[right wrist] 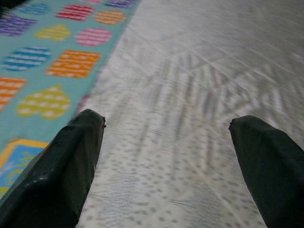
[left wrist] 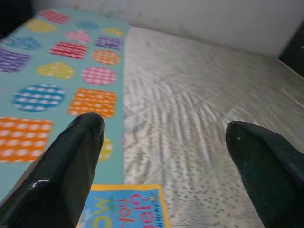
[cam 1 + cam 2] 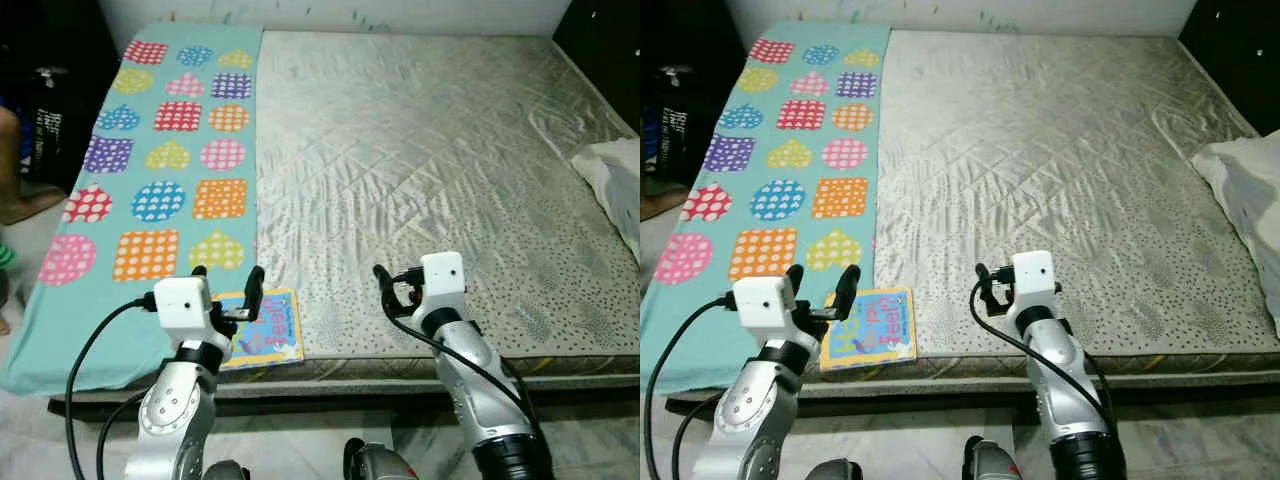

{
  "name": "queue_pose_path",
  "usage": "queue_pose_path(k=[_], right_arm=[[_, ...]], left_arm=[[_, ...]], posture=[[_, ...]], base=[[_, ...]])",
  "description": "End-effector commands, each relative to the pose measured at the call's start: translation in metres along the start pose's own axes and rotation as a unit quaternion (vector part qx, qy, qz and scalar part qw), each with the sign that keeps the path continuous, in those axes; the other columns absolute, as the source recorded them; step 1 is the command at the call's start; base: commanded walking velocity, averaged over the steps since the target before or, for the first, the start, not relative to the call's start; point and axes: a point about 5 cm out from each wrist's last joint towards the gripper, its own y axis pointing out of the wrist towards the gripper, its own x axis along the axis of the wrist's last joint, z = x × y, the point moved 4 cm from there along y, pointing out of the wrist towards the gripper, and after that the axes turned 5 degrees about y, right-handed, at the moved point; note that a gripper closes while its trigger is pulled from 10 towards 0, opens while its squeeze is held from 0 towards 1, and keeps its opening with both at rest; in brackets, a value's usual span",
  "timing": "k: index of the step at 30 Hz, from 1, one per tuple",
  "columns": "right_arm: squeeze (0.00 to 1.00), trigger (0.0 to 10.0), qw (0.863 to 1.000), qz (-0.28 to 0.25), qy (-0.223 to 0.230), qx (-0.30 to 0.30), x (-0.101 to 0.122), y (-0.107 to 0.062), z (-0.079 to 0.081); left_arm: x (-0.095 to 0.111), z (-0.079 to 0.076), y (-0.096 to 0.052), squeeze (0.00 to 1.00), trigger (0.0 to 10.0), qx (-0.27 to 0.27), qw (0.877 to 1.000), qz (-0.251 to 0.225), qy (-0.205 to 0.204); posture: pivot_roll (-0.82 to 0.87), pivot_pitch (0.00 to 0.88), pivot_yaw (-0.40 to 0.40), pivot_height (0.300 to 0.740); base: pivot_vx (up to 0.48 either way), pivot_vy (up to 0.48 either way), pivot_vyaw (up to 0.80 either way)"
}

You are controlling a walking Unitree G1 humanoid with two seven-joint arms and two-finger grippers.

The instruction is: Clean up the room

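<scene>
Left hand (image 3: 227,283), fingers spread wide, hovers over a yellow-bordered blue book (image 3: 262,328).

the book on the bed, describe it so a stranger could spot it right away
Start at the grey quilted mattress, then follow the teal patterned blanket to its near edge. There a thin book lies flat beside the open left claw, the only item with a blue cover, yellow border and lettering.
</scene>
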Motion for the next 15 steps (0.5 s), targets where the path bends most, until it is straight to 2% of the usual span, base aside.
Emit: queue_pose_path(k=[1,2,5,10,15], right_arm=[[0.0,10.0,1.0,0.006,-0.002,-0.001,-0.0033,-0.0014,-0.0005],[0.0,10.0,1.0,0.008,-0.001,-0.001,-0.0041,-0.0015,-0.0003],[0.0,10.0,1.0,0.013,0.002,-0.002,-0.0059,-0.0016,-0.0004],[0.0,10.0,1.0,0.01,0.0,0.0,-0.0056,-0.0013,0.0],[0.0,10.0,1.0,0.009,-0.001,0.0,-0.005,-0.0007,0.0005]], left_arm=[[-0.0021,0.0022,-0.0018,0.0,10.0,0.008,1.0,0.007,0.002],[-0.0024,0.0024,-0.0017,0.0,10.0,0.009,1.0,0.008,0.0],[-0.0024,0.0026,-0.0019,0.0,10.0,0.01,1.0,0.008,-0.002],[-0.0018,0.0025,-0.0025,0.0,10.0,0.011,1.0,0.006,-0.003],[-0.0014,0.0028,-0.0029,0.0,10.0,0.011,1.0,0.007,-0.004]], posture=[[0.11,0.199,-0.017,0.74],[0.11,0.199,-0.018,0.74],[0.12,0.201,-0.019,0.74],[0.12,0.203,-0.02,0.74],[0.12,0.205,-0.021,0.74]], base=[[0.0,0.0,0.0],[0.0,0.0,0.0],[0.0,0.0,-0.68],[0.0,0.439,-0.73],[0.0,0.48,0.0]])
